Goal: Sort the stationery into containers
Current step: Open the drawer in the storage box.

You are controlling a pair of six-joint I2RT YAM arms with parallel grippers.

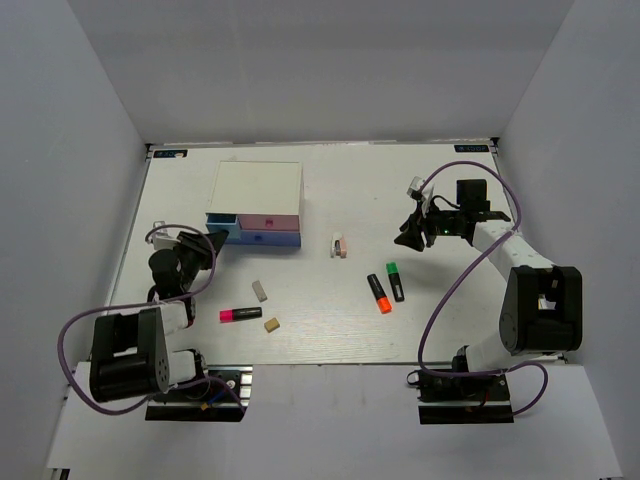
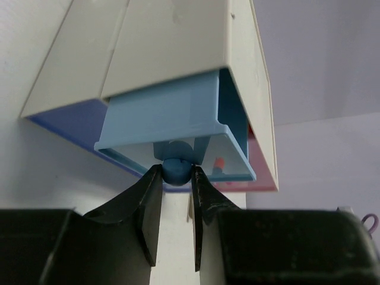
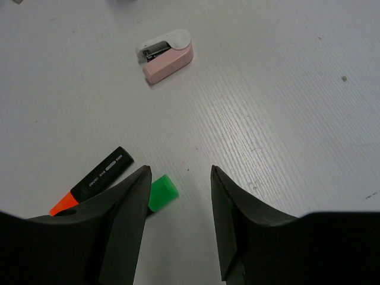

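The containers are drawers in a white-topped box. My left gripper is shut on the round blue knob of the blue drawer, which stands partly pulled out; in the top view that gripper is at the box's left front. A pink drawer front shows to the right. My right gripper hangs open over the table with nothing between its fingers. A green-capped highlighter lies by its left finger, next to an orange-capped one. A white-pink stapler lies farther off.
A pink-capped highlighter, a white eraser and a tan eraser lie in front of the box. The orange highlighter, green highlighter and white-pink stapler lie mid-table. Grey walls enclose three sides.
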